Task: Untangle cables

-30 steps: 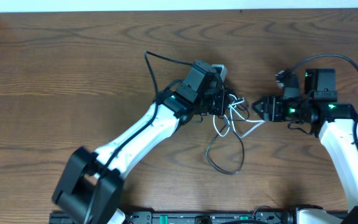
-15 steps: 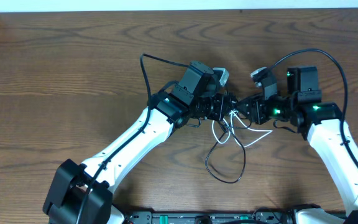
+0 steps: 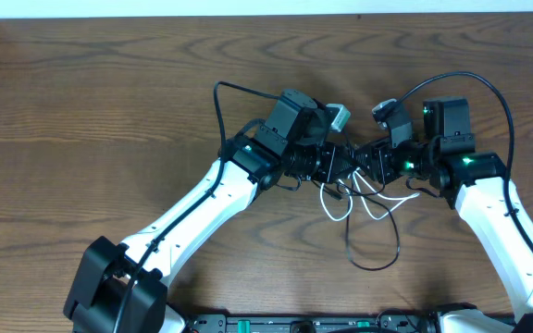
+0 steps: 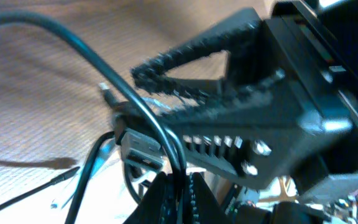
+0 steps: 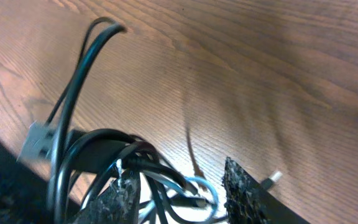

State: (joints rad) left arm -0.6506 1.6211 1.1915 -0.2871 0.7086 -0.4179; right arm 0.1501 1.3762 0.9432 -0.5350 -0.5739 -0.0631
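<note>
**Untangling, pulling-apart step, seen from above the table (image 3: 109, 92).** The cables (image 3: 348, 181) sit as a knot at mid-table, directly between the two wrists, which nearly touch over it. The white cable (image 3: 383, 198) spills from the knot in small loops toward the near edge. One black cable (image 3: 378, 248) trails past them in a wide slack loop.

The left gripper (image 4: 180, 184) is clamped on a black strand (image 4: 160, 127); in its wrist view the two fingers meet around it, just below a grey plug (image 4: 140, 147). The right gripper (image 5: 174, 190) straddles the bunched strands with its fingers partly apart. Whether it pinches them or only surrounds them cannot be told.

No cord looks freed yet, so the task seems at an early stage. The next move likely calls for the right side to take a sure hold on a different strand. The wrists would then draw slowly apart, with care that the knot loosens rather than cinches.
</note>
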